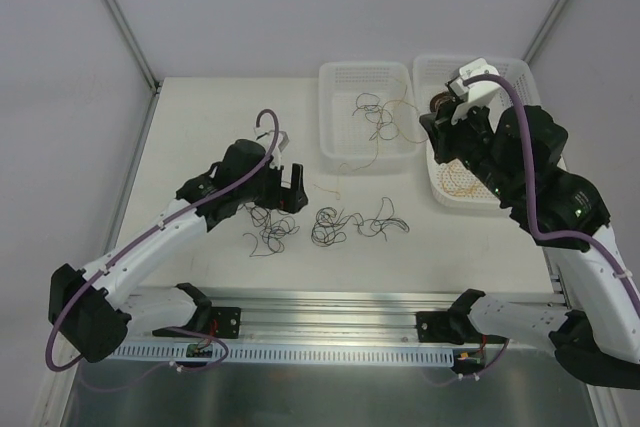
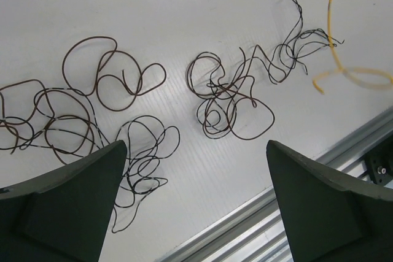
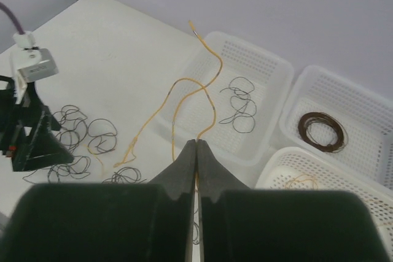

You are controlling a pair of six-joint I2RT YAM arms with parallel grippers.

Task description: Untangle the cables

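Holds the left gripper [image 1: 288, 187] low over the white tabletop [image 1: 200, 127], left of centre, with its two black fingers [image 2: 67, 207] spread wide and nothing between them. Looks down from there on the loose hair-thin curly dark wires [image 1: 328, 227], lying flat in three small clumps between the gripper and the near aluminium rail [image 1: 330, 312]. Shows dark brown loops [image 2: 110, 72] to the left and a tighter black tangle [image 2: 227, 99] in the middle of the left wrist view.

Raises the right gripper [image 3: 196, 148] over the right side, clamped fully closed on a thin yellow-tan wire [image 3: 212, 72]. Lets that wire loop in the air above the middle white perforated plastic basket [image 3: 270, 65] and trail down to the table just beside the dark clumps. Cannot tell which stretch is the free end.

Leaves a few more black curls [image 3: 242, 102] inside the middle basket. Has a neat dark brown coil [image 3: 322, 130] in the far right white basket [image 3: 368, 99], and more yellow-tan strands [image 3: 301, 181] in the near right white basket [image 3: 288, 157], under the right arm.
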